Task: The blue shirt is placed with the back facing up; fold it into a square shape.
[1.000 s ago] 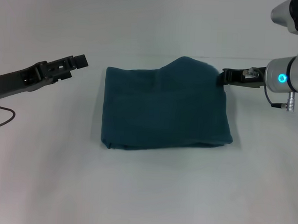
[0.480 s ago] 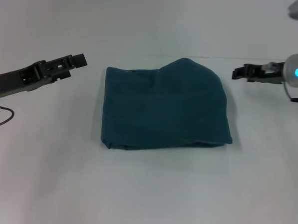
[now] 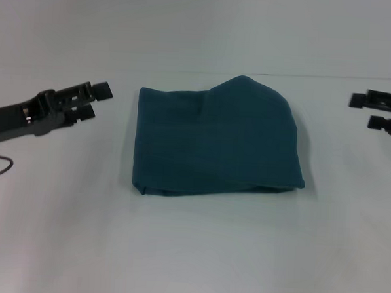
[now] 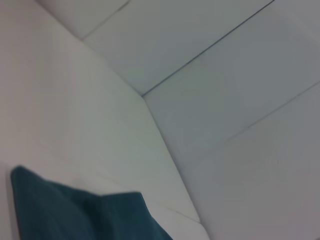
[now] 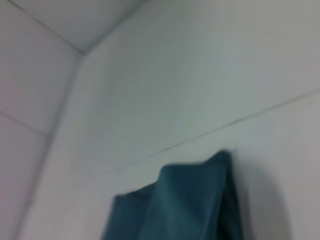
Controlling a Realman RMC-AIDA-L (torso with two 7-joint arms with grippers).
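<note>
The dark teal-blue soft cotton shirt [image 3: 217, 140] lay folded mid-desk [image 3: 190, 251], both tools apart: left tool [image 3: 93, 99] and right tool [image 3: 371, 111] spread, empty. Its bulging far corner risked springing unsquare.

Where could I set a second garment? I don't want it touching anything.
The widest bare stretch of table lies in front of the blue shirt. Narrower gaps separate the shirt from the left gripper and the right gripper. Nowhere is crowded.
</note>
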